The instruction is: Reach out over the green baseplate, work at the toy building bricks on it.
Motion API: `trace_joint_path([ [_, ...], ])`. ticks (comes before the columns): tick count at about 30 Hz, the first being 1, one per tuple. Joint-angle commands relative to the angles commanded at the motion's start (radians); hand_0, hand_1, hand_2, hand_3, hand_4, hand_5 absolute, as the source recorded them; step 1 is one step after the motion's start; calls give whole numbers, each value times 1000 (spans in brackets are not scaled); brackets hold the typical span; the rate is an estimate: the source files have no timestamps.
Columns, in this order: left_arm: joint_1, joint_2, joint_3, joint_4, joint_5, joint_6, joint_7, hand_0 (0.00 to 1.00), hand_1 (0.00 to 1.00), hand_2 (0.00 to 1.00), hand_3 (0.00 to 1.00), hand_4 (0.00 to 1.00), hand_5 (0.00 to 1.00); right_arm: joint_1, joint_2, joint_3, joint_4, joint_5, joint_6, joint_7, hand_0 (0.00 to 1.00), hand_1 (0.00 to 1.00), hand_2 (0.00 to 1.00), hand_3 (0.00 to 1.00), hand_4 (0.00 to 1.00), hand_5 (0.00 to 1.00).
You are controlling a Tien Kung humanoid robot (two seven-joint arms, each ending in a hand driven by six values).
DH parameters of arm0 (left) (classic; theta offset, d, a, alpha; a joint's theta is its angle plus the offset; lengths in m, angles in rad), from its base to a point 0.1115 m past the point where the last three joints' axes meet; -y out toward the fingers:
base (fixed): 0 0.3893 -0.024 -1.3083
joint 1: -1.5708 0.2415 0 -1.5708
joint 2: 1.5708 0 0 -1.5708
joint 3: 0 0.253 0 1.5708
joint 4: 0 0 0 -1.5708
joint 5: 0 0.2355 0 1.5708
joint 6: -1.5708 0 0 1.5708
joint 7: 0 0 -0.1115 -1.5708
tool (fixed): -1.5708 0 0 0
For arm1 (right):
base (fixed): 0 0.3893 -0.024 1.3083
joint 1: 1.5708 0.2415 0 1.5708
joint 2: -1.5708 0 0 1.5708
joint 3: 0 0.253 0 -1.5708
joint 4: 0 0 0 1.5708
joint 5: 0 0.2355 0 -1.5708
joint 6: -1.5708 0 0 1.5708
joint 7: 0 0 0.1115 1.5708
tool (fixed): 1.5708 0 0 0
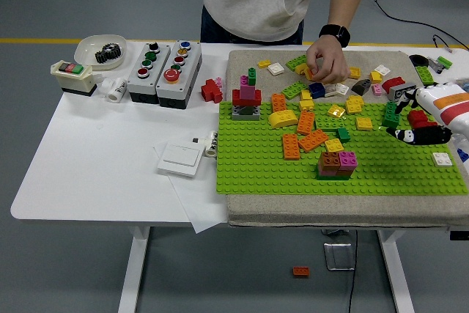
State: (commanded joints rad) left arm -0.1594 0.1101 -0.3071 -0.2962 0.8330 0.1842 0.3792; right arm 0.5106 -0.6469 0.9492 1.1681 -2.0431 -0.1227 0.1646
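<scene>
I see my right hand [429, 119], white-shelled with black fingers, at the far right edge of the flat green studded baseplate [256, 170], mostly cut off, holding nothing, fingers loosely open. A brown-and-magenta brick stack [337, 164] stands near the baseplate's front. A person's hand [325, 61] picks among loose bricks beyond the baseplate.

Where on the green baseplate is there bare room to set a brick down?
The green baseplate is bare along its near edge and left part, in front of the red tower, and right of the brown-magenta stack. It is crowded at the far middle, where the person's hand works.
</scene>
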Motion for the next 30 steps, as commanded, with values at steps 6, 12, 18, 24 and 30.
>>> trace_joint_path([
  [6,0,0,1,0,-3,0,-1,785,776,770,594,659,667,20,7,-8,-51,-3,16,-9,649,623,665,578,824,598],
  [12,-1,0,0,0,-4,-2,-1,784,776,770,594,659,667,23,12,1,-90,-17,18,-7,669,634,674,588,827,595],
  [18,0,0,-1,0,-2,-3,-1,784,776,770,594,658,665,21,12,12,-97,-21,17,-7,676,636,677,588,834,600],
  [24,0,-2,-2,0,-2,-4,-2,783,776,770,594,657,664,16,12,29,-104,-24,15,-7,675,639,679,592,843,597],
  [30,2,-3,-3,-1,-1,-5,-2,783,775,770,594,658,667,10,12,41,-107,-27,15,-8,677,639,679,593,848,592],
])
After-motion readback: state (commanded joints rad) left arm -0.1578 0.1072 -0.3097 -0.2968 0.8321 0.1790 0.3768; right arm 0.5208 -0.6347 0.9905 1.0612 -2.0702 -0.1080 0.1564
